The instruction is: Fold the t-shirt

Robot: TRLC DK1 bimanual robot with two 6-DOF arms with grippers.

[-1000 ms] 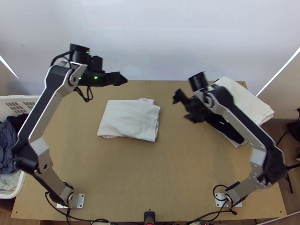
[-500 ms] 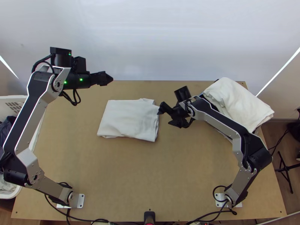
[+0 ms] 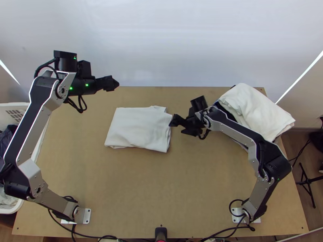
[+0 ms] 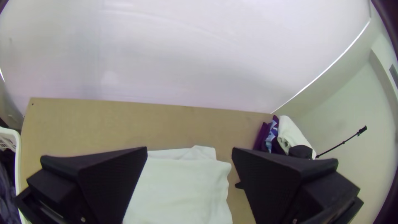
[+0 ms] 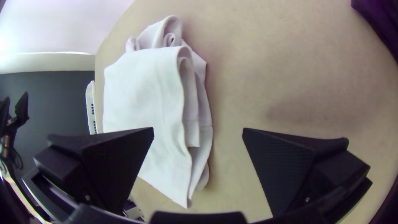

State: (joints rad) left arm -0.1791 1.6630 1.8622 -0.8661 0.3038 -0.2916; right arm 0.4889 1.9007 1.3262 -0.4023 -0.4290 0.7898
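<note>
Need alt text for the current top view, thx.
White t-shirt folded into a rough rectangle on a light wooden table, the right tool open at its right edge. The left tool appears near the table's far edge. Laundry pile at far right; white laundry basket at left.

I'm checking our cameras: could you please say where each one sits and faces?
Top view: high over the near edge, facing down at the table; left arm, right arm.
Left wrist view: on its wrist, facing the far edge; its own open jaws.
Right wrist view: on its wrist, facing down across the t-shirt; its own open jaws.
Both wrist views share the t-shirt.
</note>
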